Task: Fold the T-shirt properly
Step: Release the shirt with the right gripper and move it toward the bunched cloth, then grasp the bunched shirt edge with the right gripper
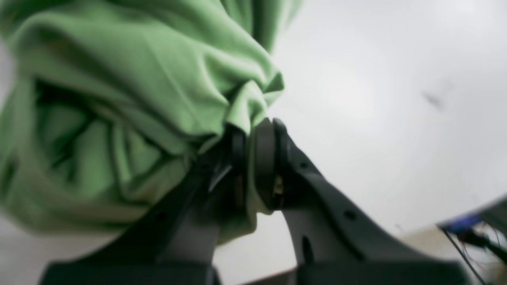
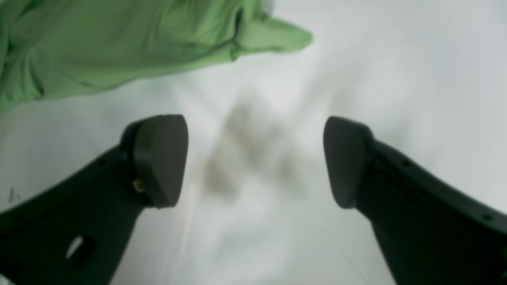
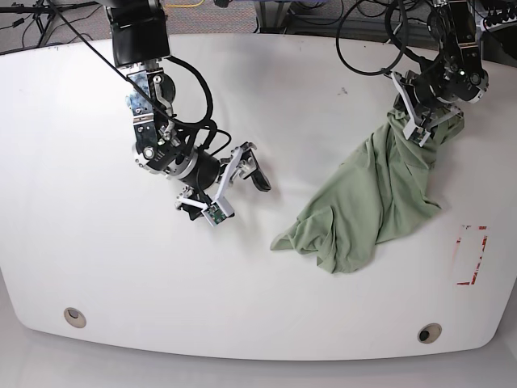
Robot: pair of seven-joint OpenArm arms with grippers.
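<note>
The pale green T-shirt (image 3: 380, 202) lies crumpled on the white table's right half. One end of it is lifted at the back right, and it trails down to a loose tip near the middle. My left gripper (image 3: 420, 121) is shut on that lifted bunch. In the left wrist view its jaws (image 1: 251, 134) pinch a fold of the T-shirt (image 1: 119, 99). My right gripper (image 3: 238, 198) hovers left of centre, open and empty. In the right wrist view the right gripper (image 2: 255, 158) is over bare table, with the T-shirt (image 2: 99, 43) lying beyond its fingertips.
A red rectangular marking (image 3: 470, 255) sits near the table's right edge. Two round holes (image 3: 74, 316) (image 3: 429, 332) lie along the front edge. Cables (image 3: 363, 48) hang over the back edge behind the arms.
</note>
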